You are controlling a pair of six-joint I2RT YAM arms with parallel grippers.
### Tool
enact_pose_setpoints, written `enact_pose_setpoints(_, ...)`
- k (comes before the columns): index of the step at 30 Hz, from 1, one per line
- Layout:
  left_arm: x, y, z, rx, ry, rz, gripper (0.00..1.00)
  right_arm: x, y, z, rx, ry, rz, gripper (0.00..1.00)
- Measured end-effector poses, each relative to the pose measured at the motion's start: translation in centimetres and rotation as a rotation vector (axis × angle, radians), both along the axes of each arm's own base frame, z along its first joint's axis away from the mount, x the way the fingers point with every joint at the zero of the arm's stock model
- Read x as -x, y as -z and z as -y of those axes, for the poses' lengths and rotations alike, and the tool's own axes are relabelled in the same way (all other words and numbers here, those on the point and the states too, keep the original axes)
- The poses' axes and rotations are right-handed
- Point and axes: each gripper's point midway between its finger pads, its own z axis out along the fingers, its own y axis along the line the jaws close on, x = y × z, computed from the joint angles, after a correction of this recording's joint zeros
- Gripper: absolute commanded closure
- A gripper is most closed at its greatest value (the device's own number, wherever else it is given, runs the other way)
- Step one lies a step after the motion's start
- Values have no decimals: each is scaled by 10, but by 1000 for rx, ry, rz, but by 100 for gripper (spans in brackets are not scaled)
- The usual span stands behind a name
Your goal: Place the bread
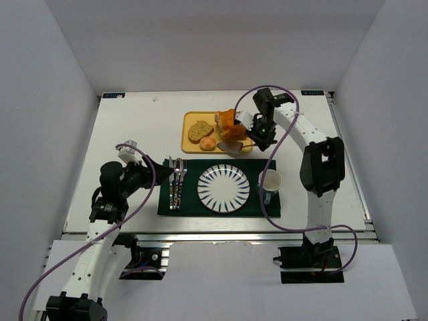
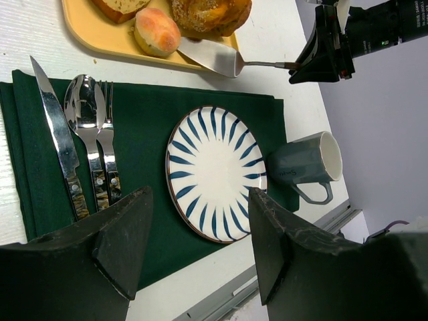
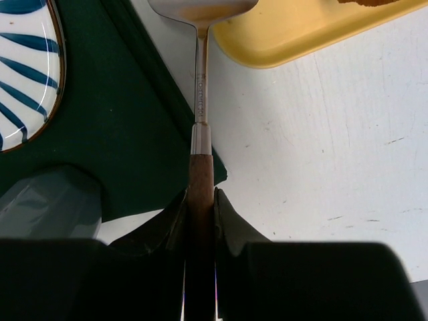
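Bread, a small round tan bun (image 1: 208,143) (image 2: 156,31), sits on a yellow tray (image 1: 188,134) (image 2: 100,33) (image 3: 301,33) on the far side of the blue-striped plate (image 1: 223,188) (image 2: 214,174), with a seeded brown slice (image 1: 200,130) and an orange-crusted loaf chunk (image 1: 227,122) (image 2: 210,13) farther from the plate on the same tray. The right gripper (image 1: 257,137) (image 2: 294,67) (image 3: 200,200), beyond the plate and to its right, is clamped on the wooden handle of a metal spatula (image 1: 233,146) (image 2: 210,59) (image 3: 200,80); the blade crosses the tray edge nearest the plate, and its tip lies at the bun's base, though whether the two touch cannot be told. The left gripper (image 1: 159,171) (image 2: 200,227) hangs left of the plate with its fingers spread wide and nothing between them. The plate rests on a dark green placemat (image 1: 164,200) (image 2: 140,114), with a knife (image 2: 57,134), spoon (image 2: 83,114) and fork (image 2: 107,147) side by side to its left and a grey mug (image 1: 270,180) (image 2: 304,160) just to its right.
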Motion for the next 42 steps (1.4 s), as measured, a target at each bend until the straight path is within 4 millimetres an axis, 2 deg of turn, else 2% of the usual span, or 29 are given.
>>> enact_pose_setpoints(14,0,-4,0,-9,2,-1,32,-16,15,-25,-19,-65,26,100)
enact_pose_setpoints(21,1,-3,-1,-9,2,-9,32,-25,14,-29,-34,-110,65,100)
enact_pose_setpoints(28,-1,-6,0,-8,2,-8,32,-29,26,-30,-39,-174,117,100)
enact_pose_setpoints(42,-3,-13,0,-2,0,0,32,-42,22,-31,-37,-261,215,100)
